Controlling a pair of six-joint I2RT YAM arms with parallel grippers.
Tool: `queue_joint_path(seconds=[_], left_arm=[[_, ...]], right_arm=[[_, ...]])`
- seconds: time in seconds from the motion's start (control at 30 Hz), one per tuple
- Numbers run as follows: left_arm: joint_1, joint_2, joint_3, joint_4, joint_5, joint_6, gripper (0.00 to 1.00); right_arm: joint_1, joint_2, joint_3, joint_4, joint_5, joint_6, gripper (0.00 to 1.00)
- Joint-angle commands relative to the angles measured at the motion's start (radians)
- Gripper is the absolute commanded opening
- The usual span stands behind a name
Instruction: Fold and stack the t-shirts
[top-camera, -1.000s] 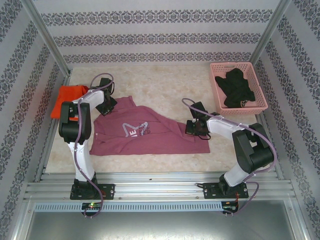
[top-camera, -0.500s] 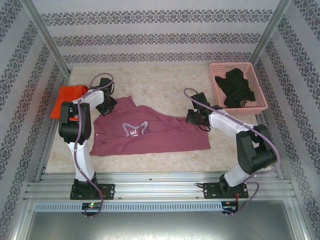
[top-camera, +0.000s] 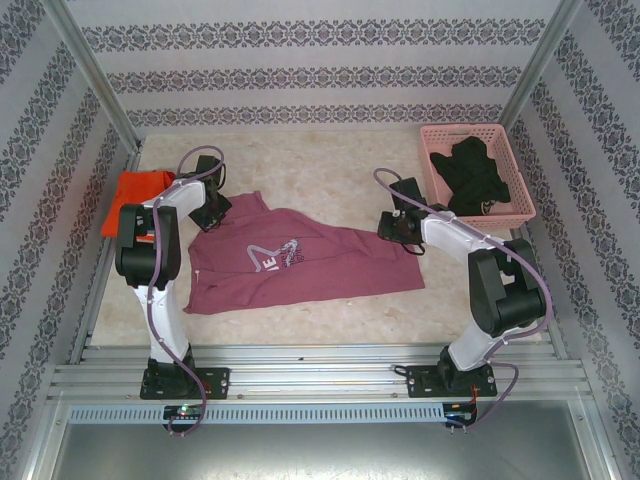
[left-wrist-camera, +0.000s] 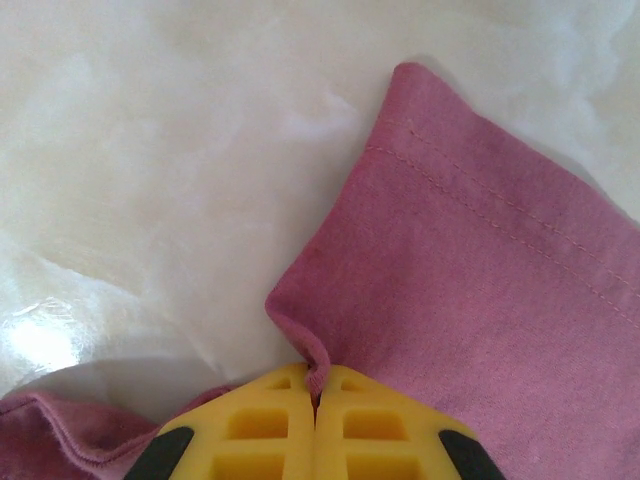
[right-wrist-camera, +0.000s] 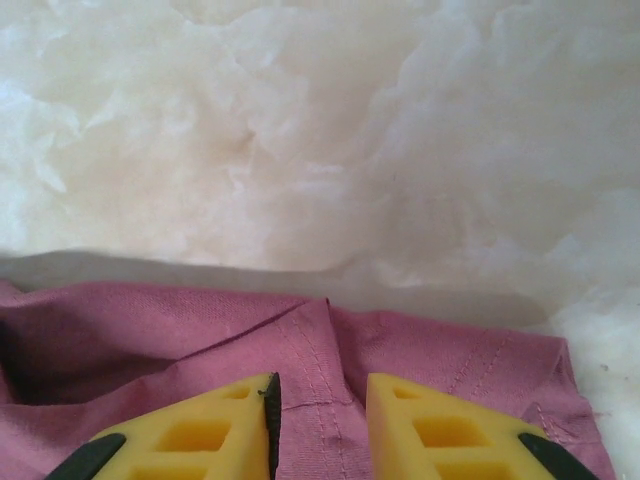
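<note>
Left of the maroon t-shirt (top-camera: 300, 265), the orange t-shirt (top-camera: 135, 195) lies bunched at the desk (top-camera: 320, 160) edge. The left end effector (top-camera: 213, 215) is clamped tight on a fold of the maroon t-shirt's upper-left sleeve. The maroon t-shirt lies spread mid-desk, print up. At its upper-right corner the right end effector (top-camera: 392, 230) is opening above the cloth. Right of it stands a pink basket (top-camera: 478, 135) holding dark clothes (top-camera: 470, 175).
</note>
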Motion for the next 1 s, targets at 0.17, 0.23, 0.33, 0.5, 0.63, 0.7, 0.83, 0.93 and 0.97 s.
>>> queue_joint_path(seconds=[0.17, 0.23, 0.33, 0.5, 0.63, 0.7, 0.83, 0.93, 0.97], left_arm=[[0.013, -0.024, -0.003, 0.008, 0.014, 0.011, 0.00], [0.013, -0.022, -0.003, 0.010, 0.018, 0.010, 0.00], [0.013, -0.023, -0.004, 0.009, 0.014, 0.010, 0.00], [0.013, -0.025, -0.009, 0.006, 0.011, 0.014, 0.00], [0.013, -0.024, -0.009, 0.008, 0.012, 0.013, 0.00], [0.013, -0.025, -0.009, 0.008, 0.012, 0.014, 0.00], [0.013, -0.024, -0.008, 0.011, 0.014, 0.013, 0.00], [0.013, -0.020, -0.009, 0.012, 0.016, 0.013, 0.00], [0.013, -0.020, -0.010, 0.011, 0.016, 0.013, 0.00]], right_arm=[[-0.011, 0.000, -0.065, 0.046, -0.039, 0.021, 0.34], [-0.011, 0.017, -0.069, 0.054, -0.052, 0.026, 0.34], [-0.012, 0.031, -0.068, 0.064, -0.076, 0.027, 0.26], [-0.012, 0.042, -0.053, 0.049, -0.076, 0.014, 0.20], [-0.011, 0.031, -0.050, 0.041, -0.060, 0.004, 0.23], [-0.010, 0.015, -0.053, 0.042, -0.036, 0.001, 0.28], [-0.014, 0.015, -0.046, 0.021, 0.014, -0.017, 0.33], [-0.016, 0.035, -0.047, 0.020, 0.013, -0.019, 0.33], [-0.016, 0.041, -0.048, 0.024, 0.008, -0.018, 0.34]])
